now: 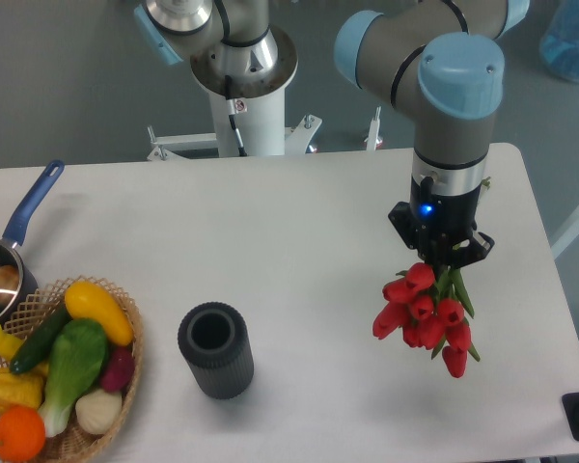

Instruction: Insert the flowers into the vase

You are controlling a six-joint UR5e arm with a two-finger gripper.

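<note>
Danger here: gripper [440, 258] clamps the flowers [425, 313] buds-down near the right edge, vase [215, 349] well apart toward the front-left, so blooms could jam its mouth.

Robot arm [420, 58]: silver-grey tubular links are joined by rounded joints capped in light blue. A white cylindrical base column [246, 106], with a black cable run down it, is seen at far centre. The black gripper [440, 253] carries a small blue light.
</note>
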